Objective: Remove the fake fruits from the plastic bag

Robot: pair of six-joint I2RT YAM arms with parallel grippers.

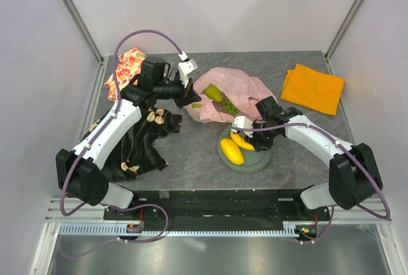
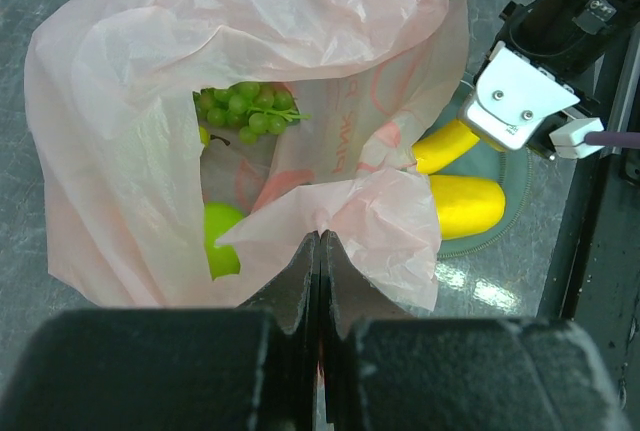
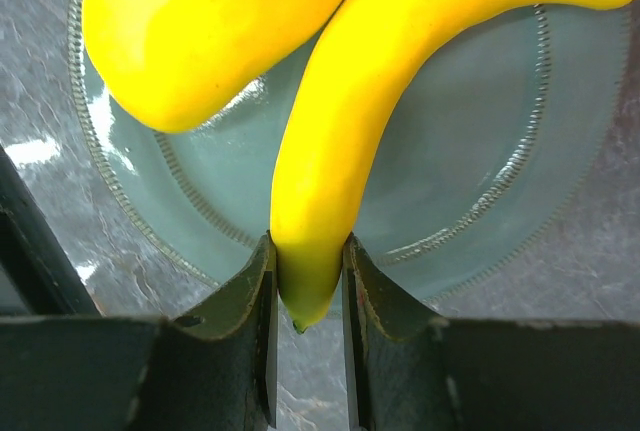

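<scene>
The pink plastic bag (image 1: pixel 233 90) lies at mid table with its mouth open. My left gripper (image 1: pixel 191 98) is shut on the bag's rim (image 2: pixel 330 216) and holds the mouth up. Inside the bag I see green grapes (image 2: pixel 245 109) and a green fruit (image 2: pixel 222 241). My right gripper (image 1: pixel 245 131) is shut on the tip of a yellow banana (image 3: pixel 330 151), which lies over the grey-green plate (image 3: pixel 480 151). A yellow mango (image 3: pixel 200 21) lies on the plate beside it. The banana (image 1: pixel 242 140) and mango (image 1: pixel 231 151) also show in the top view. The other fruits are in the bag.
An orange cloth (image 1: pixel 312 88) lies at the back right. A floral fabric (image 1: pixel 124 71) lies at the back left. A black cloth (image 1: pixel 137 144) lies under my left arm. The plate (image 1: pixel 258 163) sits just in front of the bag.
</scene>
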